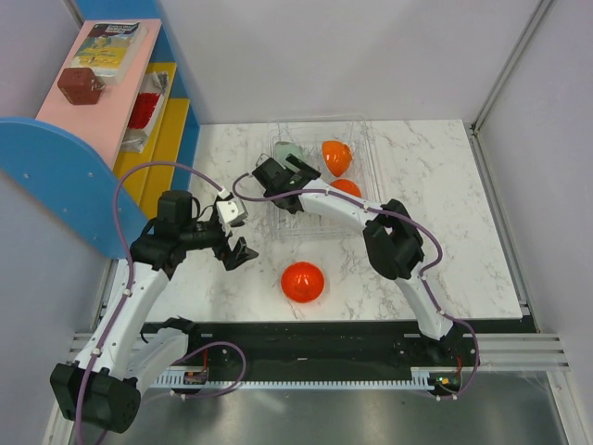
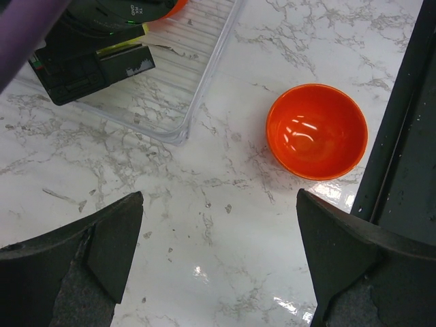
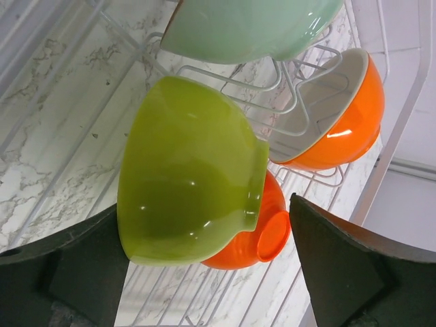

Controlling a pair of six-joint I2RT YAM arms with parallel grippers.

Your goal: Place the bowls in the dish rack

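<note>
The wire dish rack [image 1: 363, 148] stands at the back middle of the marble table. It holds a pale green bowl [image 1: 289, 151] and two orange bowls [image 1: 335, 158] [image 1: 346, 188]. My right gripper [image 1: 278, 173] hangs over the rack's left part, jaws open. In the right wrist view a lime green bowl [image 3: 191, 170] stands on its side on the rack wires [image 3: 300, 88] between my open fingers, leaning on an orange bowl [image 3: 272, 231]. A fourth orange bowl [image 1: 303, 282] sits upright on the table. My left gripper [image 1: 236, 234] is open and empty, left of that bowl [image 2: 317, 131].
A blue and yellow shelf unit [image 1: 93, 120] with a box and a brown cube on top stands at the left. Grey walls close in the table. A black rail [image 1: 324, 336] runs along the near edge. The rack's near corner [image 2: 178, 133] is close to my left gripper [image 2: 219, 204].
</note>
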